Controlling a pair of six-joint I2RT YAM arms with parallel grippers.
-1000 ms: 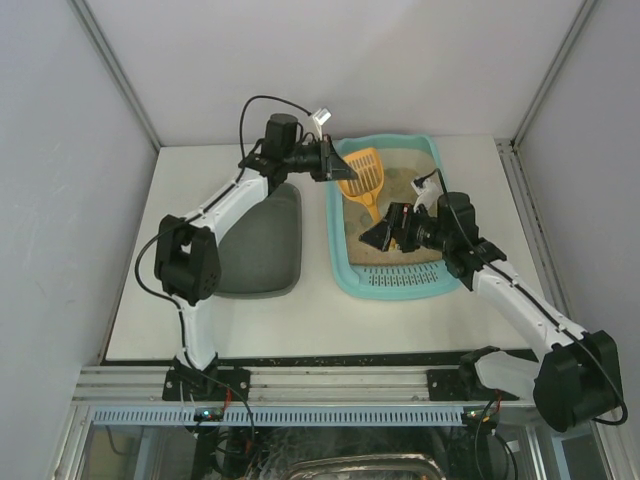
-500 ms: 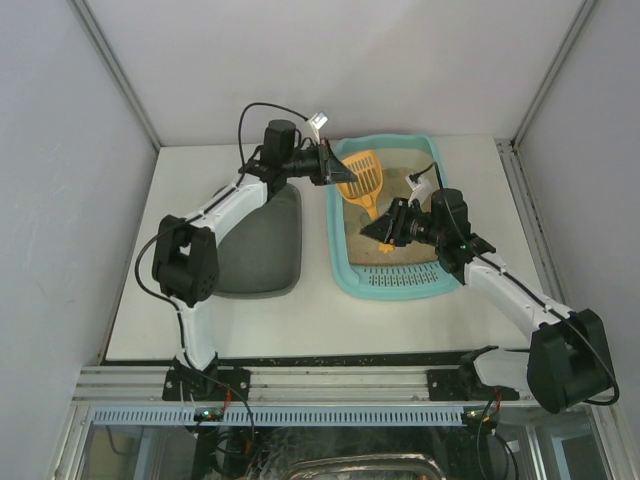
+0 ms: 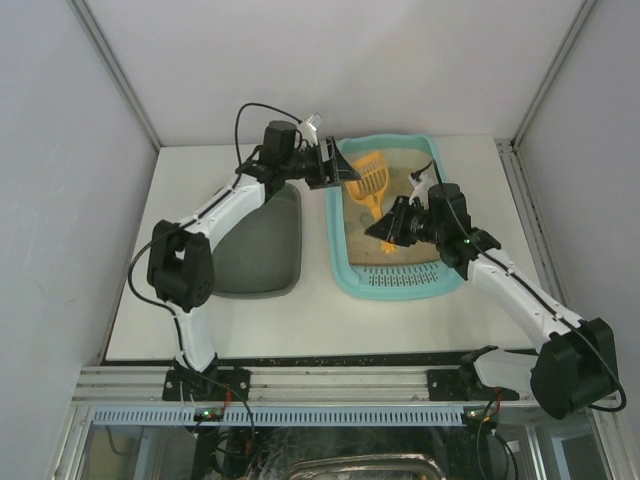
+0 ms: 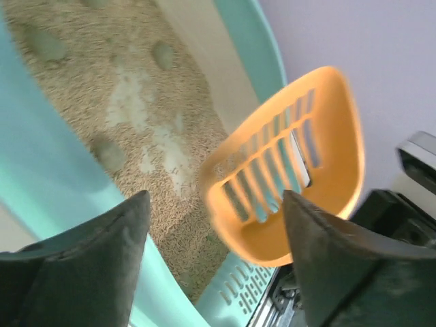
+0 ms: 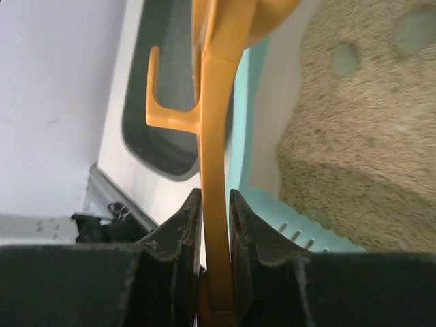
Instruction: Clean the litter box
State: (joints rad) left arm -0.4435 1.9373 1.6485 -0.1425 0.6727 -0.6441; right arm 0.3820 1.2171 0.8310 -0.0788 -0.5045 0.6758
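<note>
The large light-turquoise rectangular plastic litter box (image 3: 400, 281) sits on the right half of the counter (image 3: 200, 330), toward the far edge, with its slotted rim at the end nearest the arms. A dark grey-green plastic tray (image 3: 258, 250) lies beside it on the left, a narrow strip of counter between them.

The right hand (image 5: 214, 199) is pressed together on the flat handle of the orange slotted plastic litter scoop (image 3: 368, 178), pinching it edge-on, and holds the head in the air over the far part of the box. The left hand (image 4: 214, 204) is spread, its fingers on either side of the head without touching it, as far as the left wrist view shows.

The scoop appears to be passing to the right hand alone. To do this well, the left hand should draw back toward the far-left corner, clear of the head, before the right one moves.

The beige litter (image 5: 368, 136) holds several greenish clumps (image 5: 346, 60). The leading edge should enter the litter shallowly just short of a clump and slide under it. Lift level, let the loose grains sift through the slots, then carry it to the dark tray.

The grip on such a thin handle may let the scoop swivel, so slow moves suit it.
</note>
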